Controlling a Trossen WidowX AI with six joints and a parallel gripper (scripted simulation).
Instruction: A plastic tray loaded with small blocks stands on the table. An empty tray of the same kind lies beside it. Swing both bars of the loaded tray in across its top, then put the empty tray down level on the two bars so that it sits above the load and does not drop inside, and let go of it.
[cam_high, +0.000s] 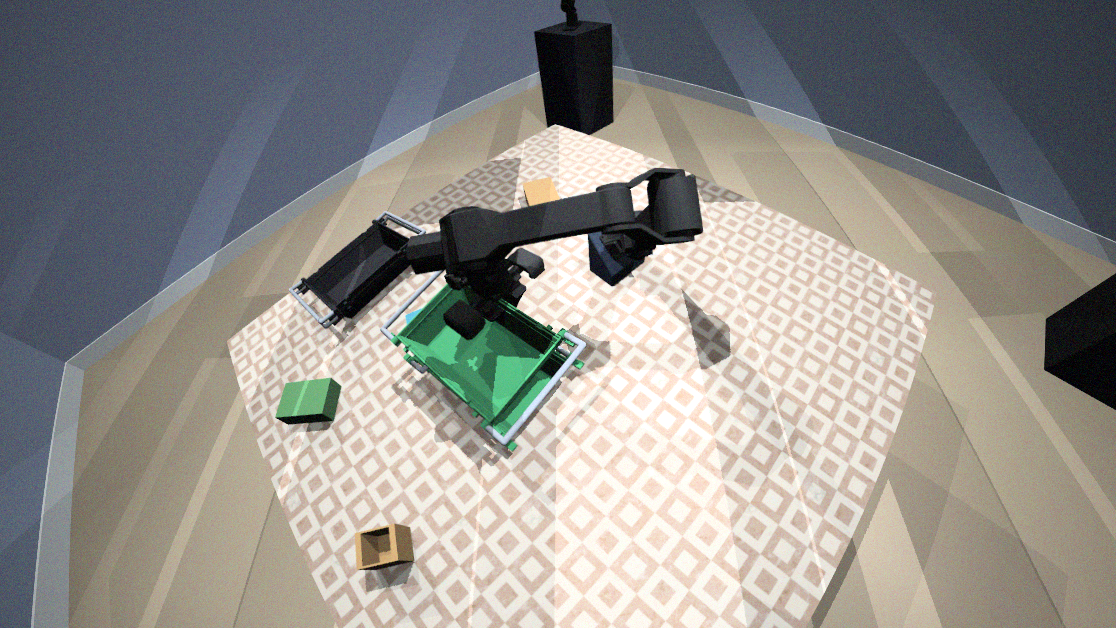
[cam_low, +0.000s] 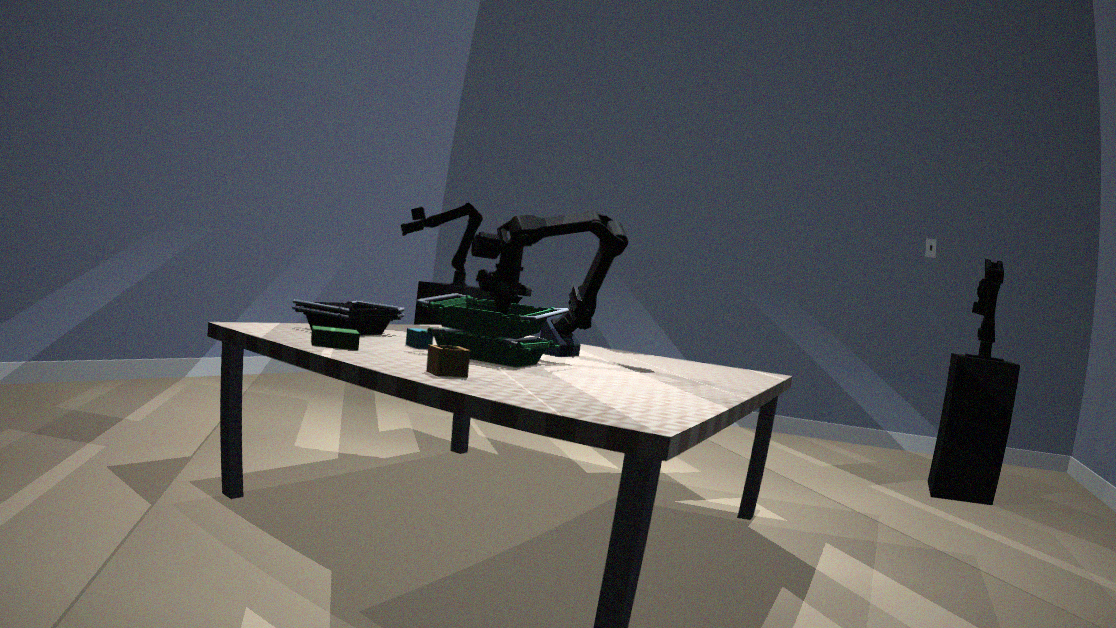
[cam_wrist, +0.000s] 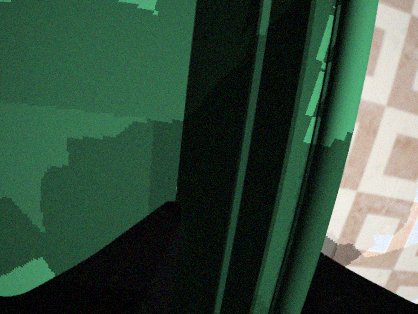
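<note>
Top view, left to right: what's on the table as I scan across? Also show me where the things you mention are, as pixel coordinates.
Green block (cam_high: 307, 399) (cam_low: 334, 337) → black tray with grey bars (cam_high: 360, 267) (cam_low: 352, 318) → upper green tray (cam_high: 507, 381) (cam_low: 487, 316), gripped at its wall → dark blue arm base (cam_high: 602, 265). I've left out the open tan box, the tan block, the cyan block and the lower green tray, whose left-to-right places overlap others.
</note>
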